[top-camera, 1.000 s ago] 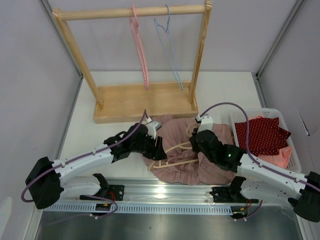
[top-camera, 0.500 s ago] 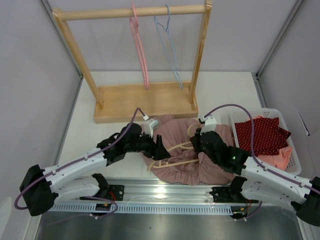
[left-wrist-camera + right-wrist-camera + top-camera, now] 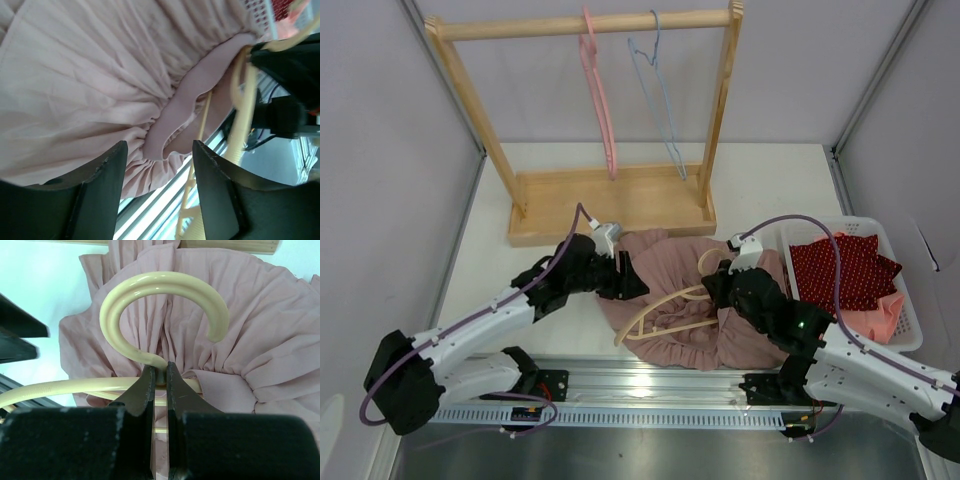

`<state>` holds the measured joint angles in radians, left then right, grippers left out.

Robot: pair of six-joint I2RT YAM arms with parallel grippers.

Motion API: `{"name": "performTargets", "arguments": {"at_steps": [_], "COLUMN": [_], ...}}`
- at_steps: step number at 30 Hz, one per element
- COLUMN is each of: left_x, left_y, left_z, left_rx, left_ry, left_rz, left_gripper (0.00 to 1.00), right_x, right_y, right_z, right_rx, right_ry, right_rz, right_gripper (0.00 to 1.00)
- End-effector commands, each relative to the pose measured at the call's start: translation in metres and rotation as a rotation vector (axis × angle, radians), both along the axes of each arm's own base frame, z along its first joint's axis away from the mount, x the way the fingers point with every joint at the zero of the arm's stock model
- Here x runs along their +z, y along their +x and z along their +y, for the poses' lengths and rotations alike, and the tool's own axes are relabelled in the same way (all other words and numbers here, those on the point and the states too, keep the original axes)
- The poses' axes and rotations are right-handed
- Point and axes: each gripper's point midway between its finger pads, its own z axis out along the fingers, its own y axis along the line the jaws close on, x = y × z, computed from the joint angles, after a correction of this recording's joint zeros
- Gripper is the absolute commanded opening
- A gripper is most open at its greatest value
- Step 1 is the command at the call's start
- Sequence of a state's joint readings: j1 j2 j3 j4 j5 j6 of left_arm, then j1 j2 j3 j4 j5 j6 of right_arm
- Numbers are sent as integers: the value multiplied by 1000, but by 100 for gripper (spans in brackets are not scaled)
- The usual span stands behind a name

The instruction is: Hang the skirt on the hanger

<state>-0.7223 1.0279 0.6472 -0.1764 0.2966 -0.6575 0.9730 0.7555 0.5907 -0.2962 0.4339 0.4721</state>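
The dusty-pink skirt [image 3: 695, 335] lies bunched on the table in front of the rack. A cream hanger [image 3: 670, 300] lies across it, its bars partly under the fabric. My right gripper [image 3: 722, 285] is shut on the hanger's neck just below the hook [image 3: 165, 282], with skirt [image 3: 260, 330] folds behind it. At the skirt's left edge my left gripper [image 3: 625, 280] stands open. In the left wrist view its fingers [image 3: 100, 195] frame the gathered waistband [image 3: 165, 130] without touching it. The hanger [image 3: 240, 110] shows to the right there.
A wooden rack [image 3: 610, 200] stands behind the skirt, with a pink hanger [image 3: 600, 110] and a blue wire hanger [image 3: 662, 100] on its rail. To the right a white basket [image 3: 910, 310] holds a red dotted cloth [image 3: 845, 270]. A metal rail [image 3: 650, 385] runs along the near edge.
My left gripper has risen a little and shifted slightly toward the rack. The right gripper, still holding the hanger, has barely moved.
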Motion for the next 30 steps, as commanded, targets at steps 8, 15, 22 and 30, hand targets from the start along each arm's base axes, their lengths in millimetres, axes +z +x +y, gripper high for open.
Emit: {"name": "performTargets", "arguments": {"at_steps": [8, 15, 22, 30], "left_x": [-17, -39, -53, -64], "left_y": [-20, -41, -51, -46], "left_z": [-31, -39, -47, -50], "left_rx": [-138, -182, -196, -144], "left_ry": [41, 63, 105, 161], "left_rz": [62, 100, 113, 107], "left_gripper": [55, 51, 51, 49], "right_x": [26, 27, 29, 31], "right_y": [2, 2, 3, 3], "right_z": [3, 3, 3, 2], "right_rx": [-6, -9, -12, -13], "right_ry": [106, 112, 118, 120], "right_rz": [-51, -51, -55, -55], "right_gripper": [0, 0, 0, 0]}}
